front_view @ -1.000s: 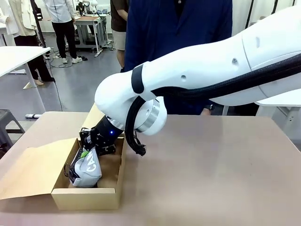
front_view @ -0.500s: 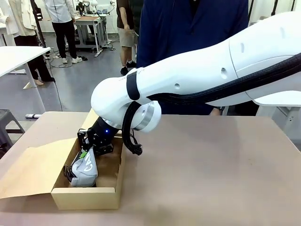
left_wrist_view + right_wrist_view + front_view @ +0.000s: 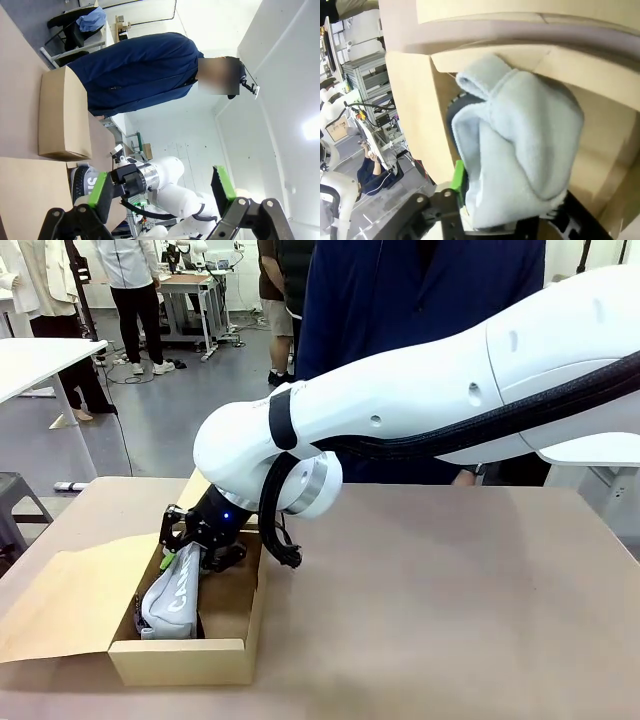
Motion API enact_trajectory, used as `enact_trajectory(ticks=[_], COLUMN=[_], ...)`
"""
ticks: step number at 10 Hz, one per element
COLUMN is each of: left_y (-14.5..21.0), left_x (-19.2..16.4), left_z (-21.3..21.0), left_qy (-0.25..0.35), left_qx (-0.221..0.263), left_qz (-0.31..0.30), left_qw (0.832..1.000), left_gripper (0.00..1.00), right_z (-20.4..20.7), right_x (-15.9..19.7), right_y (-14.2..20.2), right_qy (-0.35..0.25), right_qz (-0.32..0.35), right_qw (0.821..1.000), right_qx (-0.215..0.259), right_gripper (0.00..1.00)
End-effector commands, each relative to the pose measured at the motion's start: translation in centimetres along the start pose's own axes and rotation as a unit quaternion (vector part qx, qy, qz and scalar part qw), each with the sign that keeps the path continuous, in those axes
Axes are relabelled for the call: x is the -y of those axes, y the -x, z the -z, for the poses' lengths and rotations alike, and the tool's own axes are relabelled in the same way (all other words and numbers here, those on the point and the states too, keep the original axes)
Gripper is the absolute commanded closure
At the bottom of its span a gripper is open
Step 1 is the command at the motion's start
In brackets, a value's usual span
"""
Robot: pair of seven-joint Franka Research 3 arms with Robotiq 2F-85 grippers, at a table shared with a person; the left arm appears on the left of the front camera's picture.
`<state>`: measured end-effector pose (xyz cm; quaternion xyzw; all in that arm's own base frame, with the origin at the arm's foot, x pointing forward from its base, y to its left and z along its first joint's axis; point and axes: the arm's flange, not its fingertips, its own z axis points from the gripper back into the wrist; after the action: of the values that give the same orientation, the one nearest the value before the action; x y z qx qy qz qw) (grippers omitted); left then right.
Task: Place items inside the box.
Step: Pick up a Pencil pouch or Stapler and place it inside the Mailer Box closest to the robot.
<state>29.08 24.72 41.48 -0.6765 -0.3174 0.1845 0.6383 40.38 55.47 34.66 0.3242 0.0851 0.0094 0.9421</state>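
Where things differ from a second ago: the right fingers (image 3: 173, 532), then pinched on the top end of the grey pencil case (image 3: 170, 598), have spread apart. The case has sunk lower and lies stretched along the left wall of the box (image 3: 180, 662) instead of hanging bunched.
Right arm: the white right arm (image 3: 420, 390) reaches across from the right side, with its wrist down over the far end of the box. It has barely shifted.
Right fingers: released and standing wide, with the upper end of the case between them. In the wrist view one green pad (image 3: 457, 176) sits right at the fabric, touching or just beside it; I cannot tell which.
Left fingers: the left fingers (image 3: 100, 192) are wide apart, held clear of the tabletop (image 3: 450, 590), with nothing between them.
Grey pencil case: inside the box and tilted, with white lettering along its side and its lower end near the front wall.
Beneath it: something dark (image 3: 455, 112), too hidden to name.
Box: open, on the left part of the tabletop, with one flap (image 3: 60, 605) laid out flat to the left.
Count: one grey case, one box, two sets of fingers, and one person (image 3: 420, 300) in navy at the far side.
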Motion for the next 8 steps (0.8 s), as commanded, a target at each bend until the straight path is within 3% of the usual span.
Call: enact_trajectory(ticks=[1, 3, 6, 8], left_y=[0.2, 0.2, 0.2, 0.2], left_x=[0.2, 0.2, 0.2, 0.2], left_z=[0.0, 0.0, 0.0, 0.0], left_qy=[0.006, 0.006, 0.006, 0.006], left_qx=[-0.002, -0.002, -0.002, -0.002], left_qz=[0.011, 0.011, 0.011, 0.011], left_qw=[1.0, 1.0, 1.0, 1.0], left_gripper=[0.0, 0.0, 0.0, 0.0], right_z=[-0.6, -1.2, -4.4, -10.7], right_x=[0.1, 0.4, 1.1, 2.8], right_y=[-0.1, 0.1, 1.5, 4.3], right_qy=[-0.011, -0.021, -0.035, -0.028], right_qz=[0.012, 0.013, -0.002, -0.015], right_qw=[1.0, 1.0, 0.999, 0.999], right_qx=[0.005, 0.009, 0.008, 0.009], right_gripper=[0.14, 0.0, 0.0, 0.0])
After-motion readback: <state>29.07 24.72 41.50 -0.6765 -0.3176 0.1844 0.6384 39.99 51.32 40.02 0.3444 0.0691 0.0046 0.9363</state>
